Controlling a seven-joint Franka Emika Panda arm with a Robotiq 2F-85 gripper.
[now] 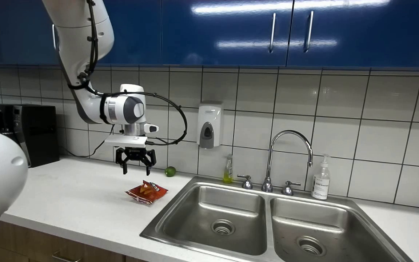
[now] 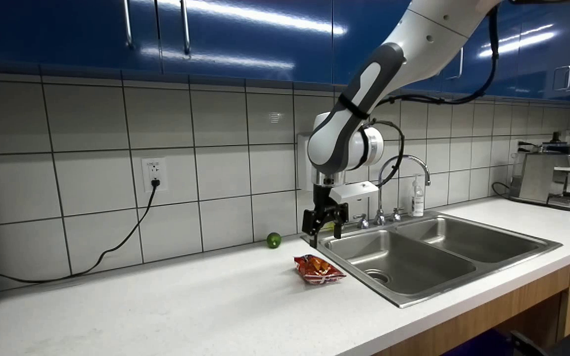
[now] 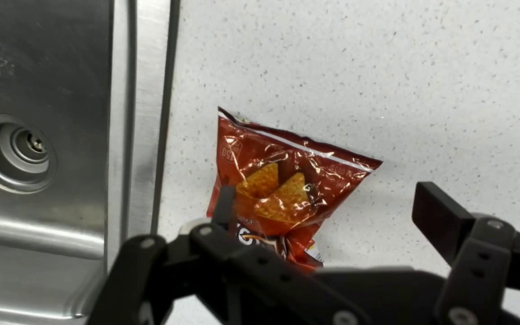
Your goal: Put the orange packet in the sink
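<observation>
The orange packet lies on the white counter beside the sink in both exterior views. In the wrist view the crinkled packet lies under the jaws, its lower part hidden by a finger. My gripper is open and empty in the air above the packet, apart from it; it also shows in an exterior view. In the wrist view the gripper has its fingers wide apart, the packet lying toward the left finger. The sink, the left-hand steel basin, also shows at the wrist view's left.
A green lime sits by the tiled wall behind the packet. The faucet, a yellow-green bottle and a pump bottle stand behind the basins. The right-hand basin adjoins. Blue cabinets hang above.
</observation>
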